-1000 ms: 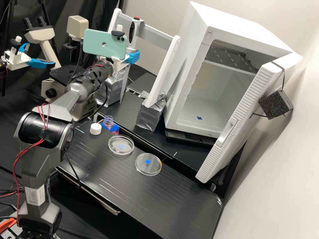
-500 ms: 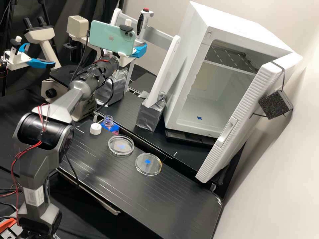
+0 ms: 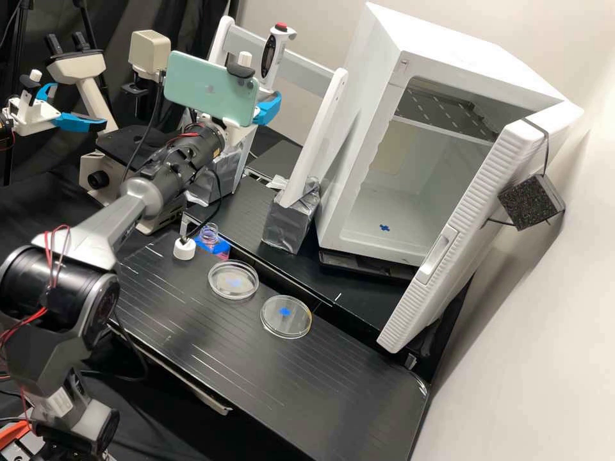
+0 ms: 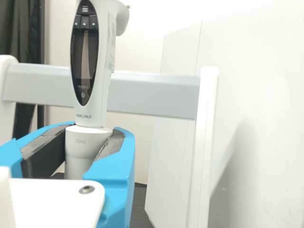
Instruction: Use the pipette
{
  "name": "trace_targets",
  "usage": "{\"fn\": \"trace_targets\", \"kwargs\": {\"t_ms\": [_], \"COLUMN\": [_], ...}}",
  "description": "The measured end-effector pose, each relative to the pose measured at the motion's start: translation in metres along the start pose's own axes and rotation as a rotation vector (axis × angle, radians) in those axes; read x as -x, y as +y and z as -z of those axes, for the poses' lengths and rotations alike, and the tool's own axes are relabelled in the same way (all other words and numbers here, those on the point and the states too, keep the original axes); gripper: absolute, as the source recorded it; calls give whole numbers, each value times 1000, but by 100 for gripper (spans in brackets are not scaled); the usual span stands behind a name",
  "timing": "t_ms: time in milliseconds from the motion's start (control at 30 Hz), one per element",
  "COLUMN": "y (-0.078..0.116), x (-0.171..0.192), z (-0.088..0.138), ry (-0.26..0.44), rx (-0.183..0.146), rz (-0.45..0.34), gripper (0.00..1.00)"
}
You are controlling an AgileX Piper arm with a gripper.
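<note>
In the high view my gripper [image 3: 266, 109] is above the back of the bench, at the rack, with the phone mounted over it. It is shut on the white pipette [image 3: 277, 59], which stands nearly upright with its red-topped head high. In the wrist view the gripper [image 4: 95, 130] has its dark-padded blue fingers on both sides of the lower barrel of the pipette [image 4: 90, 107], just under the dark display. The pipette's lower end is hidden. An open bottle of pink liquid [image 3: 210, 235] stands on the bench beside two clear dishes, one [image 3: 233, 280] nearer the bottle, another [image 3: 286, 316] farther right.
A white cap [image 3: 184, 248] sits left of the bottle. The grey crossbar [image 4: 152, 95] and white uprights of the rack are close behind the pipette. A white incubator [image 3: 384, 192] with its door open stands at right. A microscope [image 3: 96, 169] is at left.
The pipette, held in my gripper, has moved up and rightward from its earlier place at the rack, then slightly back left. My arm's elbow has swung left and lower.
</note>
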Motion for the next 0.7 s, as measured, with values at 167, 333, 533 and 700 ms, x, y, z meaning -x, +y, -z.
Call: {"fn": "trace_targets", "kwargs": {"t_ms": [167, 333, 533, 700], "y": [-1, -4, -16, -29], "x": [18, 39, 52, 57], "z": [-8, -18, -24, -26], "ry": [-1, -1, 7, 5], "rx": [-31, -64, -75, -70], "rz": [-19, -67, -89, -58], "gripper": [0, 0, 0, 0]}}
